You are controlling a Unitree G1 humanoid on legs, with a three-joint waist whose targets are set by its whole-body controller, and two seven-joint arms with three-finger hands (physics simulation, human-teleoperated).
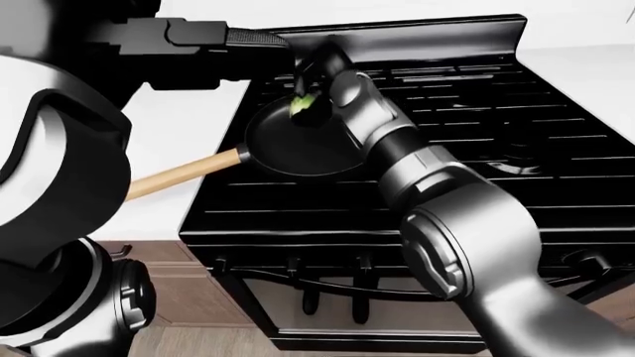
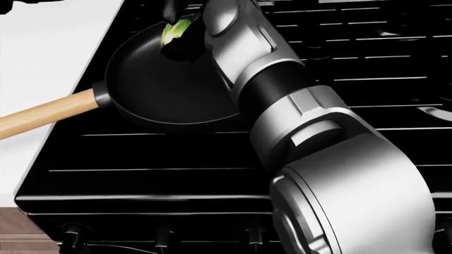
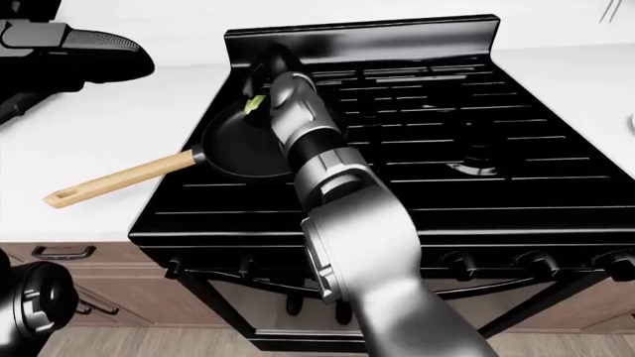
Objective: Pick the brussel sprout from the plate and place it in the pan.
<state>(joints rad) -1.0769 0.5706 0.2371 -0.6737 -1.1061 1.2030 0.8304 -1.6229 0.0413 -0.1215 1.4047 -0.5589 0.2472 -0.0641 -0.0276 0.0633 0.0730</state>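
Observation:
The green brussel sprout (image 2: 174,30) is held in the dark fingers of my right hand (image 2: 180,41), which is shut on it. The hand hangs over the top-left part of the black pan (image 2: 166,90), just above its floor. Whether the sprout touches the pan I cannot tell. The pan stands on the left burners of the stove, its wooden handle (image 2: 46,114) pointing left over the counter. My grey right forearm (image 2: 282,100) crosses the pan's right side and hides it. My left hand (image 3: 74,41) hovers over the counter at the upper left, fingers stretched out and holding nothing.
The black stove (image 3: 467,141) has grates across its top, a raised rear panel (image 3: 367,37) and knobs (image 3: 536,262) along its lower edge. White counter (image 3: 119,119) lies on both sides. Wooden drawers (image 3: 59,256) sit below the left counter.

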